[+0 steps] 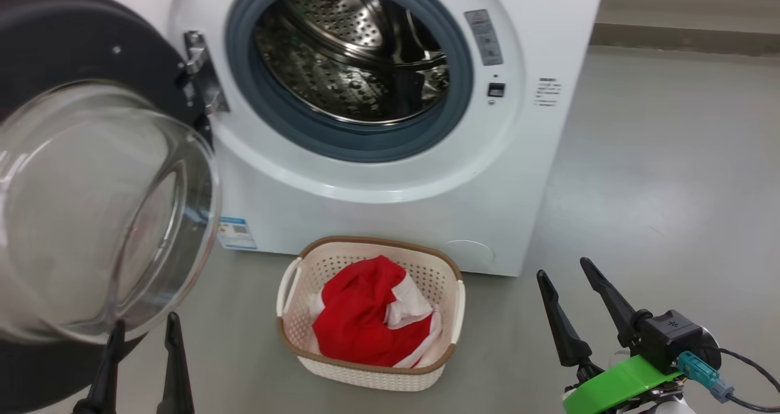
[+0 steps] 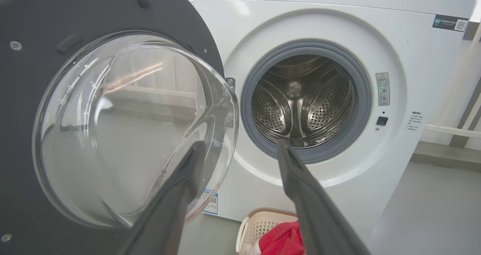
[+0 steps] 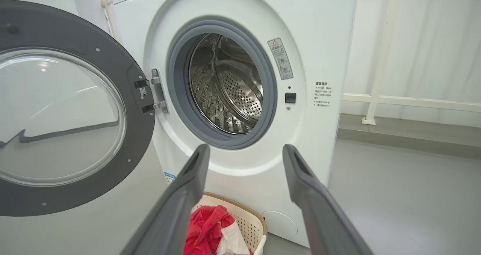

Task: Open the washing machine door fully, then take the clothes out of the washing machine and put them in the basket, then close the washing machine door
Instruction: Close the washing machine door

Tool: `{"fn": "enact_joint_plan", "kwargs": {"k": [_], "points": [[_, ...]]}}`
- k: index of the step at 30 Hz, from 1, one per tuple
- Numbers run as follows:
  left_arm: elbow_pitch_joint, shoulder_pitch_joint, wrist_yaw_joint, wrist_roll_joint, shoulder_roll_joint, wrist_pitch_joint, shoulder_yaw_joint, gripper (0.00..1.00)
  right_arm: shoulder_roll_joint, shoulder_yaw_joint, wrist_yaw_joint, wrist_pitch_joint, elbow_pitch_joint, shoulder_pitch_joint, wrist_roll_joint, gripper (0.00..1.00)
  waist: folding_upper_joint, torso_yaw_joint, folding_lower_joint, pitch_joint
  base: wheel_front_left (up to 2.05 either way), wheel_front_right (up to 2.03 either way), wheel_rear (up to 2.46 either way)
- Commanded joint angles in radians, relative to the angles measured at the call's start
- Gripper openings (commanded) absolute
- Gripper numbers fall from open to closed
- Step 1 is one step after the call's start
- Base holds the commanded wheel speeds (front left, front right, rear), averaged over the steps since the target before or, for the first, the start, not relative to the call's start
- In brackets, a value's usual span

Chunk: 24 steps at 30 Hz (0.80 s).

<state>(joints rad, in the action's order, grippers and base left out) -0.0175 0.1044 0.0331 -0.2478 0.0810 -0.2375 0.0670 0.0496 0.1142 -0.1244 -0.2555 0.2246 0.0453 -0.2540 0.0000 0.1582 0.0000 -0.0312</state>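
left gripper sits at the lower left, fingers apart and holding nothing, its tips just before the glass bowl of the door. right gripper is at the lower right, fingers likewise apart and empty, over the floor. between them the basket stands on the floor just before the washer, with the red and white clothes inside. the door stands swung open at the left. the steel drum shows through the grey ring.

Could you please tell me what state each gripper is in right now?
Left gripper: jaws open, holding nothing.
Right gripper: jaws open, holding nothing.
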Motion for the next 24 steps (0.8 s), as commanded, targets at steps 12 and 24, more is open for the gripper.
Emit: {"fn": "enact_joint_plan", "kwargs": {"k": [12,24], "points": [[-0.069,-0.006,0.041,0.019,0.022,0.021,0.032,1.00,0.001,0.046,-0.006,-0.006,-0.038,0.053,-0.008,1.00,0.0000,0.159,0.0000,-0.007,0.00,0.00,0.00],[-0.073,0.007,0.053,0.024,0.031,0.033,0.026,1.00,0.001,0.053,-0.006,-0.006,-0.037,0.043,-0.008,1.00,0.0000,0.244,0.0000,-0.021,0.00,0.00,0.00]]}}
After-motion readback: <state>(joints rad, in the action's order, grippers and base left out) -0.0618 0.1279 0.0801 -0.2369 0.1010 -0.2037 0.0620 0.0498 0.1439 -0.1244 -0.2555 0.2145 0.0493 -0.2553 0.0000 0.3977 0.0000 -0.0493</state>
